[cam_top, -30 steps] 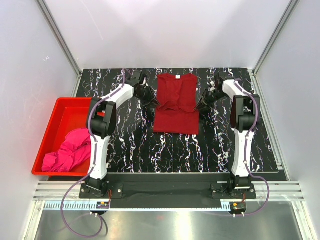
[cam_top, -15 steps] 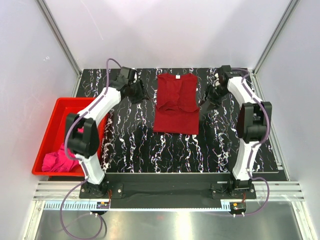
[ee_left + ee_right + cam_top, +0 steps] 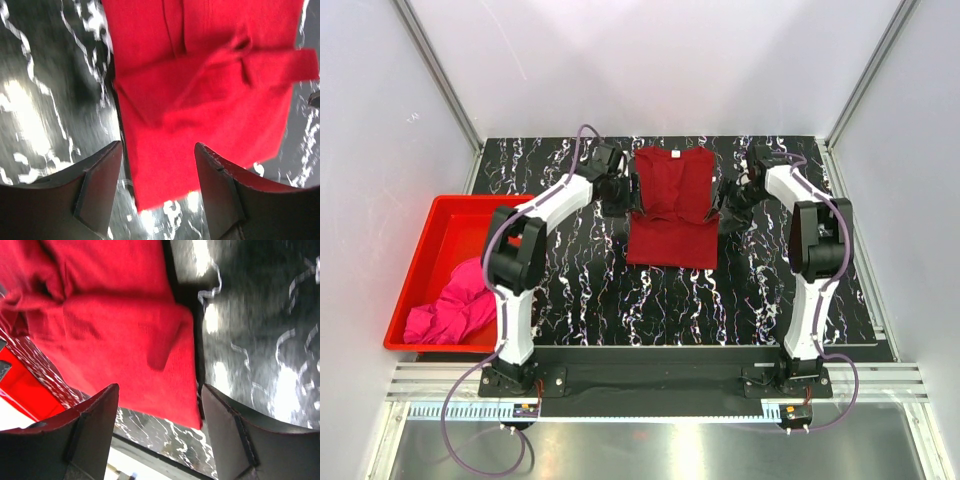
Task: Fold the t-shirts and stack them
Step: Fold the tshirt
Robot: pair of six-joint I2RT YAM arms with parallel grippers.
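Centrally, crimson t-shirt (image 3: 670,228), sleeves folded, left claw (image 3: 157,150), right claw (image 3: 160,390) open alongside

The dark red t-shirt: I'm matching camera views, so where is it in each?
Top external: dark red t-shirt at centre, toward the far edge.
Left wrist: it fills the upper right.
Right wrist: it fills the upper left.
Shared landmark: the black marbled table.

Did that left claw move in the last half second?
Yes. The left gripper swung right, up to the left edge of the shirt. Half a second ago it stood clear of the shirt, nearer the bin.
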